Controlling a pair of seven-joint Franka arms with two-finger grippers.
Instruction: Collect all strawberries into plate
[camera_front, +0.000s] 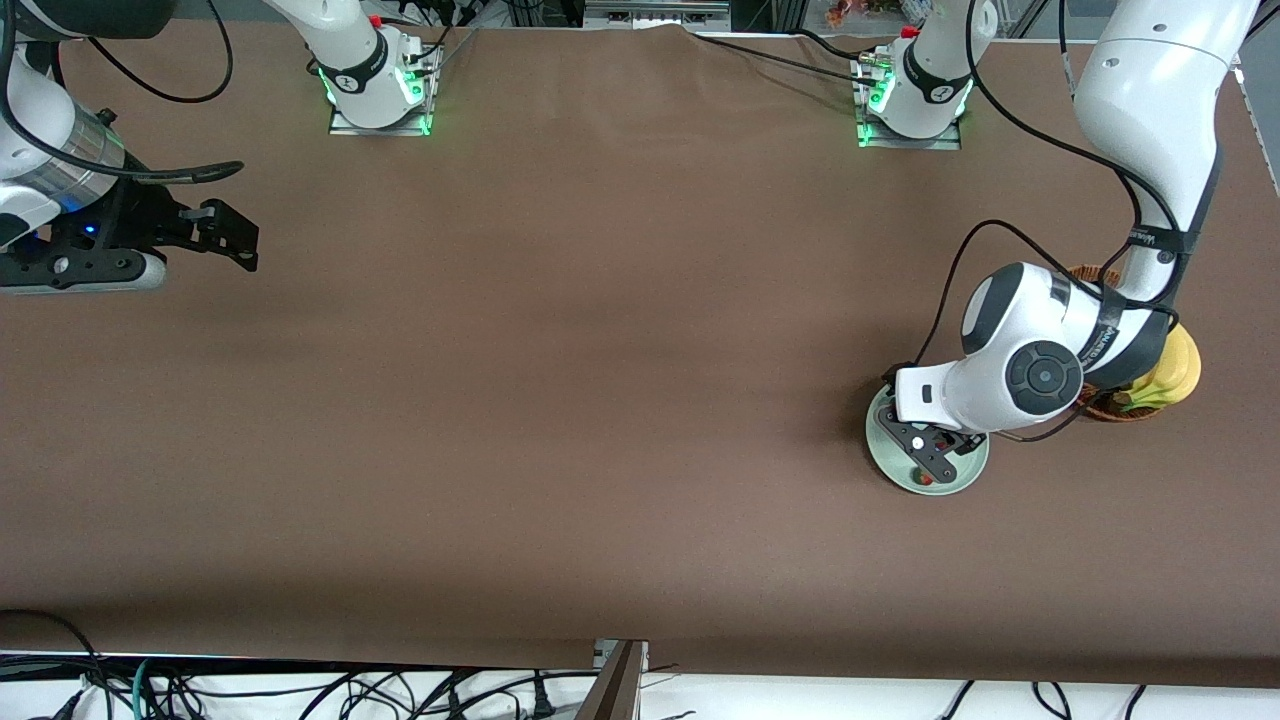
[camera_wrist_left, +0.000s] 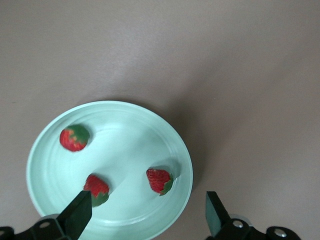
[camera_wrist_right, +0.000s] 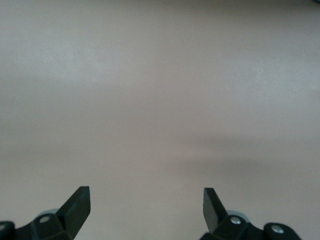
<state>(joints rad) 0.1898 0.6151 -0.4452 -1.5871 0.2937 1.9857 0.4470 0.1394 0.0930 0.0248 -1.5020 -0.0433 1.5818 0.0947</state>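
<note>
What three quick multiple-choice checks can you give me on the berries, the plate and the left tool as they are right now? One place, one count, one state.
1. Where is the left tool?
A. over the plate
B. over the basket
C. beside the right arm's base

2. How many strawberries lie in the plate?
A. one
B. two
C. three

3. What state is the left tool in?
A. shut on a strawberry
B. open and holding nothing
C. shut on the plate's rim

Answers:
1 A: the front view shows it above the plate, with the basket beside it under the arm.
2 C: the left wrist view shows three strawberries inside the rim.
3 B: its fingers stand wide apart with nothing between them.

The right tool waits, open, at the right arm's end of the table.
</note>
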